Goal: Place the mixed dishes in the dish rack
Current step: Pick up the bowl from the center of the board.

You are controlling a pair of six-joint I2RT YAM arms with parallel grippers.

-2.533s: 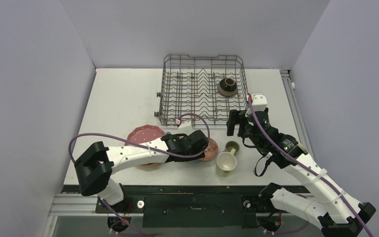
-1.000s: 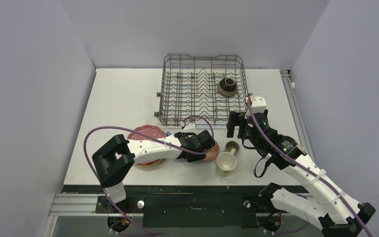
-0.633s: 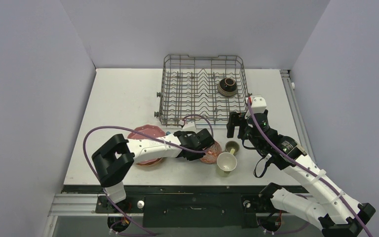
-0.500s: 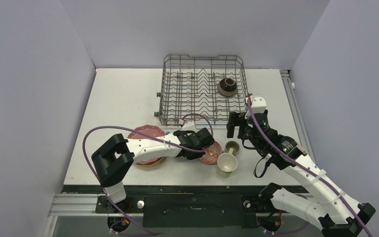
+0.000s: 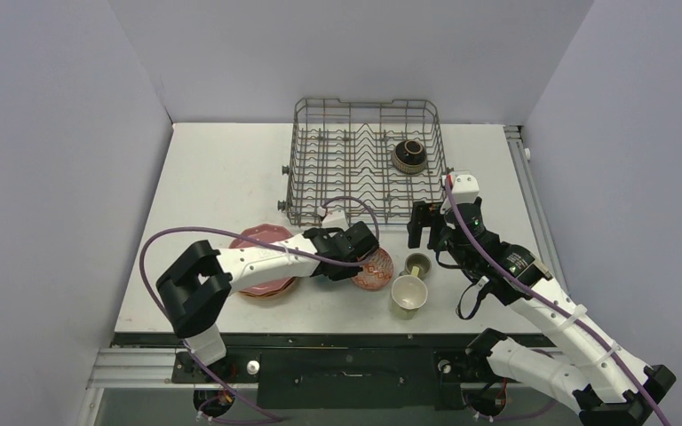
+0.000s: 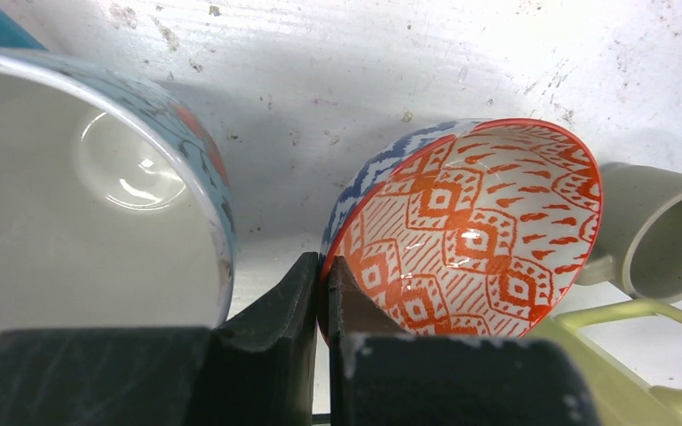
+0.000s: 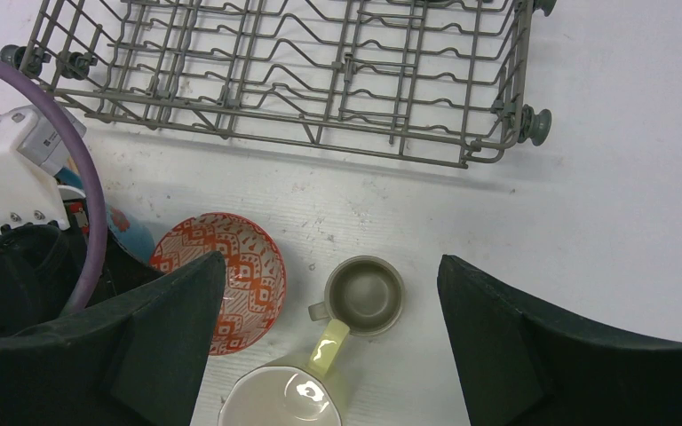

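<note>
- Where the counter [image 5: 222,177] nears the back wall, the dish rack [image 5: 364,160] stands; dark-brown bowl [image 5: 408,156] inside it, right half.
- Pink plate [image 5: 262,266] atop a stack, nearside of the rack, off its left corner.
- Patterned bowl [image 6: 471,240], tilted, just nearside of the rack; left pincer [image 6: 322,275] clamped on its rim.
- Pale-yellow mug [image 5: 407,293], then small olive mug [image 5: 418,264], nearside of the rack's right corner.
- Right pincer [image 5: 424,232] spread wide, empty, by the rack's near right corner.

Dish colours
Bowl [image 6: 475,240] red-diamond inside, blue-zigzag outside; olive mug [image 7: 366,290]; pale-yellow mug [image 7: 275,404]; pink plate [image 5: 262,235]; grey rack [image 7: 320,146].
</note>
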